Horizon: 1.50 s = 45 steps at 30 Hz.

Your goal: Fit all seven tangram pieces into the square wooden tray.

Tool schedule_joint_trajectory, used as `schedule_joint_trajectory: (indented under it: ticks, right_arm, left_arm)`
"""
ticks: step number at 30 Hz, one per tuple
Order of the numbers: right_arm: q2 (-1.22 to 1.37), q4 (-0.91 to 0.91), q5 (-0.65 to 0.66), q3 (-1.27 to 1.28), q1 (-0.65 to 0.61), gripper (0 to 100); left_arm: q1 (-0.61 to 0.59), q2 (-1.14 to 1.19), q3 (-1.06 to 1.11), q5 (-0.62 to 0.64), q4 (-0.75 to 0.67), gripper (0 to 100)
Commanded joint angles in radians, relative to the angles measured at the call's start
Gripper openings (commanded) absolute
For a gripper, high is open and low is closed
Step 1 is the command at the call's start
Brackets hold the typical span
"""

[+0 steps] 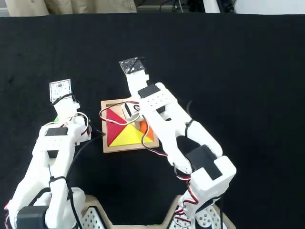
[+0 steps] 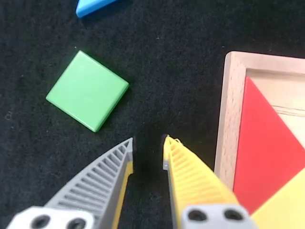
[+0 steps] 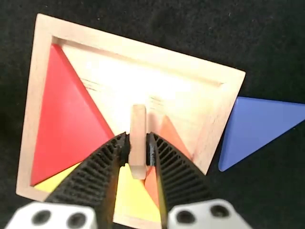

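Right gripper (image 3: 137,149): clamped on pale wooden piece (image 3: 138,125), held edge-up; tray (image 3: 143,50) beneath.
Left gripper (image 2: 148,141): narrow gap, above counter (image 2: 181,28); green square (image 2: 87,90) just ahead.

Desk (image 1: 248,71): plain black cloth. Tray (image 2: 230,109): pale unpainted wood, faint grain. Pieces in the tray: red triangle (image 3: 66,119), yellow triangle (image 1: 127,136) and orange piece (image 3: 170,136), all solid colour. Pieces on the desk: bright green square (image 2: 87,90), light blue piece (image 2: 93,5) and a deeper blue triangle (image 3: 257,124), all unpatterned. Piece between the right jaws (image 3: 138,129): pale wood tone. Left jaws: one grey, one yellow, both ribbed. Right jaws: black, ribbed. Arms (image 1: 162,109): white.
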Motion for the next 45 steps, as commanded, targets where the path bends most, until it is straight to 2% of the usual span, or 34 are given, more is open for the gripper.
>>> schedule_joint_trajectory:
  ticks: [1, 4, 8, 10, 18, 26, 36, 45]
  right_arm:
    - [-0.008, -0.018, -0.003, -0.053, 0.026, 1.6]
    - [-0.008, -0.014, -0.003, -0.053, 0.026, 3.0]
    - [-0.008, -0.009, -0.003, -0.047, 0.026, 17.3]
    - [-0.008, -0.009, -0.003, -0.042, 0.025, 19.9]
    - [-0.016, -0.009, 0.041, -0.041, 0.018, 17.8]
    - [-0.015, -0.009, 0.04, -0.028, -0.069, 17.7]
    - [-0.018, -0.008, 0.044, -0.036, -0.075, 17.7]
    - [-0.018, 0.02, 0.046, -0.053, -0.129, 17.7]
  left_arm:
    - [0.008, -0.031, -0.008, 0.009, -0.018, 11]
    - [0.008, -0.031, -0.008, 0.009, -0.018, 11]
    - [0.007, -0.031, -0.008, 0.009, -0.018, 11]
    - [0.007, -0.031, -0.008, 0.009, -0.018, 11]
    - [0.01, -0.031, -0.008, 0.009, -0.018, 11]
    - [0.012, -0.031, -0.008, 0.009, -0.018, 11]
    - [0.013, -0.031, -0.008, 0.009, -0.018, 11]
    - [0.013, -0.031, -0.008, 0.009, -0.018, 11]
